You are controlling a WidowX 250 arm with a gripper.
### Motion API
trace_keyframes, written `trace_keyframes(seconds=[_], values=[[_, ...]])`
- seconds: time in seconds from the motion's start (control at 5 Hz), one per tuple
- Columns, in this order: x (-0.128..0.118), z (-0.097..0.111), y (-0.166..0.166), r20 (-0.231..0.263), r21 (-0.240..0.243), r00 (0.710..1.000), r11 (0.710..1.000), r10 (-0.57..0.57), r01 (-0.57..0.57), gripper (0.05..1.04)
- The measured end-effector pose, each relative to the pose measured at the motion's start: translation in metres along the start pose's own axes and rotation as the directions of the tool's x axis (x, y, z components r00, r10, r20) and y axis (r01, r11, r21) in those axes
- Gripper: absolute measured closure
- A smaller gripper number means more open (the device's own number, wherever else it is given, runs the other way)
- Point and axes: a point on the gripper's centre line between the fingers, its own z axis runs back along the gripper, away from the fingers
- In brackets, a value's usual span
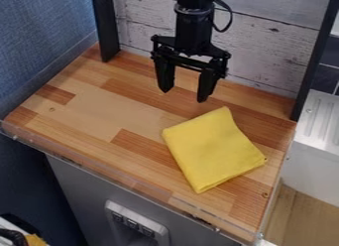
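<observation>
The black gripper [184, 95] hangs at the upper middle of the camera view, above the back part of the wooden counter. Its two fingers are apart, with nothing between them. In front of it and slightly to the right, a folded yellow cloth [213, 150] lies flat on the wooden top [86, 108]. The cloth's upper corner is the part nearest to the gripper, and the two are not touching.
Behind the arm stands a whitewashed plank wall [265, 51], with black posts at left [104, 27] and right [316, 56]. A clear raised edging [119, 177] runs along the counter's front. A white ridged unit [321, 123] stands at right.
</observation>
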Motion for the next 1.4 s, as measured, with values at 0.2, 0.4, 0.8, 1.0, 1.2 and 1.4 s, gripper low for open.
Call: trace_keyframes(seconds=[0.2, 0.4, 0.8, 1.0, 1.2, 1.4], values=[[-0.008, -0.01, -0.001, -0.023, 0.0, 0.999, 0.999, -0.049, 0.049, 0.086], [-0.017, -0.01, -0.01, 0.004, 0.002, 0.987, 0.987, -0.159, 0.159, 0.088], [-0.023, -0.005, -0.028, 0.079, 0.028, 0.924, 0.928, -0.373, 0.372, 0.092], [-0.025, -0.01, -0.038, 0.089, 0.04, 0.884, 0.888, -0.46, 0.458, 0.091], [-0.026, -0.013, -0.043, 0.093, 0.049, 0.844, 0.849, -0.529, 0.526, 0.154], [-0.025, -0.013, -0.049, 0.103, 0.055, 0.809, 0.816, -0.578, 0.576, 0.439]])
